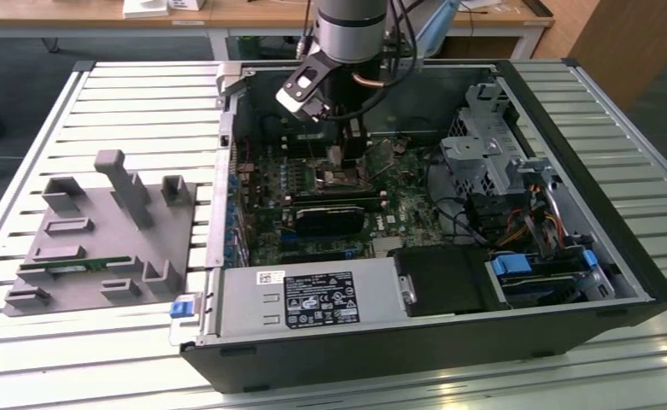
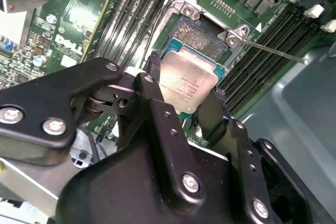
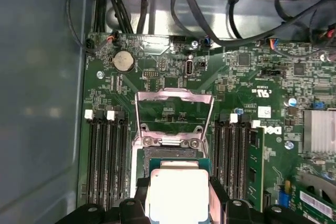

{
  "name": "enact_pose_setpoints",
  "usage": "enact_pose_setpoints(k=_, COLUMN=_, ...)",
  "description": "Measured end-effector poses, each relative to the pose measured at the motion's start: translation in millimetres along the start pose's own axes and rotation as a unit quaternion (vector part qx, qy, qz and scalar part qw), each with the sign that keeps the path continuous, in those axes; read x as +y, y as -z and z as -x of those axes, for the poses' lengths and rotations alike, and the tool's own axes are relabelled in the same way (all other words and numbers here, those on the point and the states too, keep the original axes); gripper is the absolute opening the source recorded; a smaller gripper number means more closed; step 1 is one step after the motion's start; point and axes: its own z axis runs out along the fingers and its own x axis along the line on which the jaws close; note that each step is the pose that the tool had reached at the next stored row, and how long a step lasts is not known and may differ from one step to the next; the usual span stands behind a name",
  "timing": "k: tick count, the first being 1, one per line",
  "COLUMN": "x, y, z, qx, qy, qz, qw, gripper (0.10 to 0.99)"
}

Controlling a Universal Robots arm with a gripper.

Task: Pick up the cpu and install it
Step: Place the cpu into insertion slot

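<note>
While my black gripper [image 2: 184, 98] clamps the silvery square metal-topped cpu [image 2: 189, 77], I see it just above the dark open socket [image 2: 202, 32]: picked up, not yet seated.

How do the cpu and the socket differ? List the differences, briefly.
The cpu has a pale silvery top; the socket is a dark recess. The cpu sits clamped in the gripper; the socket is fixed to the green board. The cpu is a solid slab; the socket lies open and bare, its metal frame swung up. Both are roughly square.
</note>
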Motion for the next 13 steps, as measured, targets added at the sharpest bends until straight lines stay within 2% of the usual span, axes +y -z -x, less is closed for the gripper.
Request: enact_pose_setpoints(k=13, x=-0.8, y=-19.0, z=-3.1, qx=-0.0009, qy=-0.008, qz=-0.0002, qw=1.0000, gripper=0.533)
